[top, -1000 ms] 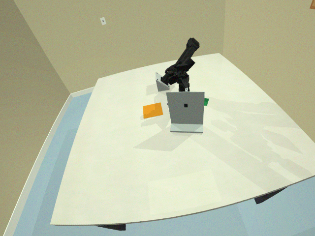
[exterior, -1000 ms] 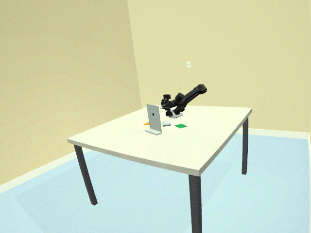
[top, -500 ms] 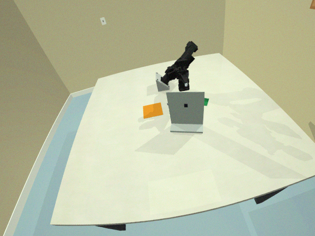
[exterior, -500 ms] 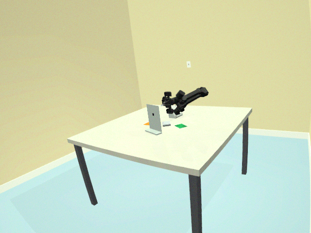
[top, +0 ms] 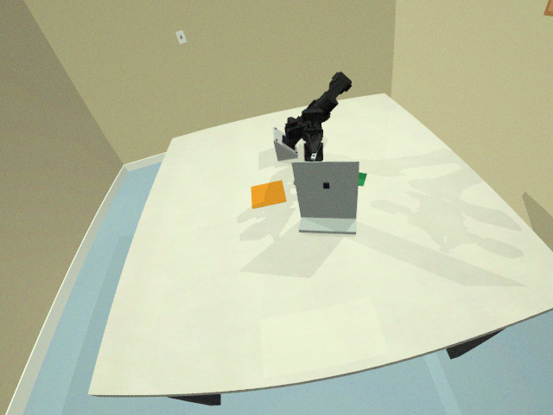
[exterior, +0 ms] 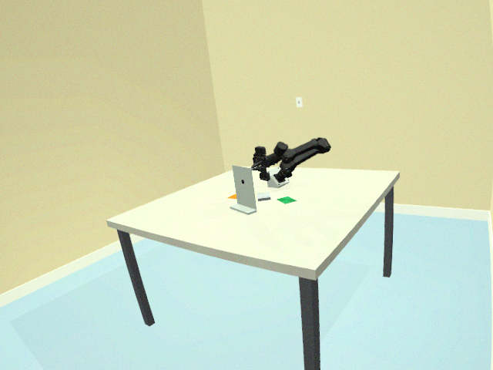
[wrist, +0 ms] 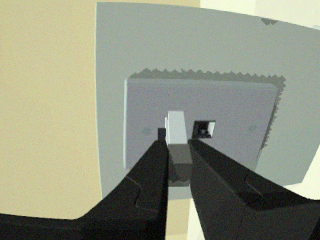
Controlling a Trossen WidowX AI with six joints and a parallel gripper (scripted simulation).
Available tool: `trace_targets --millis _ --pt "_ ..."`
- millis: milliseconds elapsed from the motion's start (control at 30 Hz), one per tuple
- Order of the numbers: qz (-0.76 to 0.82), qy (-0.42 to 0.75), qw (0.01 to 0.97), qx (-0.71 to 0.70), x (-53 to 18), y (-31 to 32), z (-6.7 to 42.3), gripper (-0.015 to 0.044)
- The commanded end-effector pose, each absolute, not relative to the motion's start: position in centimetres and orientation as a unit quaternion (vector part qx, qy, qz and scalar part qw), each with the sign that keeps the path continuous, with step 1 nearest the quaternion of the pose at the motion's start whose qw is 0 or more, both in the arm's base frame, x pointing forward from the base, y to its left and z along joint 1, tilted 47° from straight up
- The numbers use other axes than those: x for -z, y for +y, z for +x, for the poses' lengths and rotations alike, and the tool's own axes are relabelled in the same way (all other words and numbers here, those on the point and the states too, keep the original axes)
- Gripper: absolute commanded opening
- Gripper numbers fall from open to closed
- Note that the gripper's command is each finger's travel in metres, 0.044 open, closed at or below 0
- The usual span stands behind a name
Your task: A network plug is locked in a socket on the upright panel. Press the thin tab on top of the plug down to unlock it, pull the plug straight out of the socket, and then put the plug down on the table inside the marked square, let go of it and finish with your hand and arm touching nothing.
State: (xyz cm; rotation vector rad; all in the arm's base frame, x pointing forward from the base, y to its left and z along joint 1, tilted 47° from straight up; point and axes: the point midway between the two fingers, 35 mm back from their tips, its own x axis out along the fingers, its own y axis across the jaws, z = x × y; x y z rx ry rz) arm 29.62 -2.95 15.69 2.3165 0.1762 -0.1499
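My gripper (wrist: 175, 150) (exterior: 253, 167) is shut on the network plug (wrist: 177, 128), a pale, narrow block between the fingertips in the wrist view. The plug is out of the socket (wrist: 204, 129), whose dark opening shows just right of it. It is raised in front of the faceplate (wrist: 227, 102) on the upright grey panel (wrist: 240, 52) (top: 327, 203) (exterior: 247, 193). Whether the plug touches the faceplate cannot be told. An orange square (top: 268, 194) (exterior: 233, 196) and a green square (top: 362, 179) (exterior: 286, 200) lie flat on the table, either side of the panel in the top view.
The panel stands on a pale foot (top: 327, 225) (exterior: 243, 209). A low grey-and-white block (exterior: 263, 196) lies on the table (top: 178, 285) (exterior: 191, 223) behind the panel. A sloped grey stand (top: 285, 150) (exterior: 277, 183) is close to the arm. The panel partly hides the green square in the top view.
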Motion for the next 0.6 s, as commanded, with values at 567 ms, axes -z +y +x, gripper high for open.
trace_targets --millis 567 --pt "0.874 0.159 0.416 0.196 -9.1 -5.8 30.2 0.0000"
